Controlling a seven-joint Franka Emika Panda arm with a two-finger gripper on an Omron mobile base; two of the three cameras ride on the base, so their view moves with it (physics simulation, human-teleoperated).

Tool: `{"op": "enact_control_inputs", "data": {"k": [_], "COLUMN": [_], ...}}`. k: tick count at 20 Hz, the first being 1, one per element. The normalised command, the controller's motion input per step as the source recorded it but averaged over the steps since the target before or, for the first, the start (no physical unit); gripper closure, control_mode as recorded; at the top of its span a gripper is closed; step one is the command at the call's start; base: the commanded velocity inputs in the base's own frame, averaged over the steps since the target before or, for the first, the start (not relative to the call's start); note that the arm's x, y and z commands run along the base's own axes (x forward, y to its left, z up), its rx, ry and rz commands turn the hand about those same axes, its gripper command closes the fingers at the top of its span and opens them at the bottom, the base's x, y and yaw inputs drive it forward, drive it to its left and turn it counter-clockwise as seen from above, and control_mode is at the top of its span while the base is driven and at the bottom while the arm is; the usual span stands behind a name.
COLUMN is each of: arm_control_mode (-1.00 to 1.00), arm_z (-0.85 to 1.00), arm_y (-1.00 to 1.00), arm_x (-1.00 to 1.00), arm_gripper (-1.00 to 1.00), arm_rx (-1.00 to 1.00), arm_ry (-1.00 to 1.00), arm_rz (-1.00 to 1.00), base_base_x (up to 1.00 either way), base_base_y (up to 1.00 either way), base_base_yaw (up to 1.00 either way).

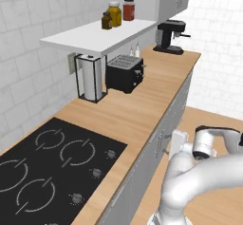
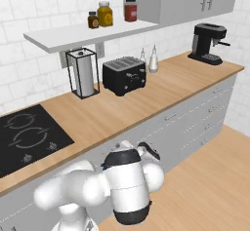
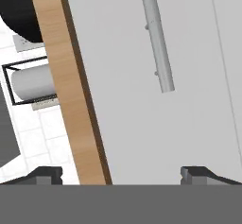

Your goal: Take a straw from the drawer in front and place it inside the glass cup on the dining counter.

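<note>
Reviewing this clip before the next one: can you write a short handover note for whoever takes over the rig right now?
Gripper: open, holding nothing, facing a grey drawer front close up.
Drawer: shut; its silver bar handle lies ahead of the fingertips, untouched.
Done: the hand is brought up to the drawer front.
Left: grasp handle, pull drawer open, take the straw, carry it to the glass cup on the dining counter.

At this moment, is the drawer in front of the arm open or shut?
Shut. In the hand view the drawer front lies flat and flush below the counter edge, with its bar handle untouched and no inside showing.
</note>
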Motion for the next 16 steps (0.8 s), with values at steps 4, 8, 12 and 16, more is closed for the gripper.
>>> {"op": "enact_control_inputs", "data": {"k": [4,8,12,16], "arm_control_mode": [-1.0,-1.0,-1.0,-1.0], "arm_z": [-0.22,0.0,-0.01,-0.1], "arm_y": [0.0,0.27,0.46,0.21], "arm_x": [0.39,0.23,0.25,0.33], "arm_gripper": [-1.0,-1.0,-1.0,-1.0], "arm_rx": [0.0,0.0,-0.02,-0.01], "arm_ry": [0.08,0.08,0.13,0.11], "arm_rz": [0.0,-0.08,-0.11,-0.07], "base_base_x": [0.0,0.0,0.0,0.0], "base_base_y": [0.0,0.0,0.0,0.0], "base_base_yaw": [0.0,0.0,0.0,0.0]}}
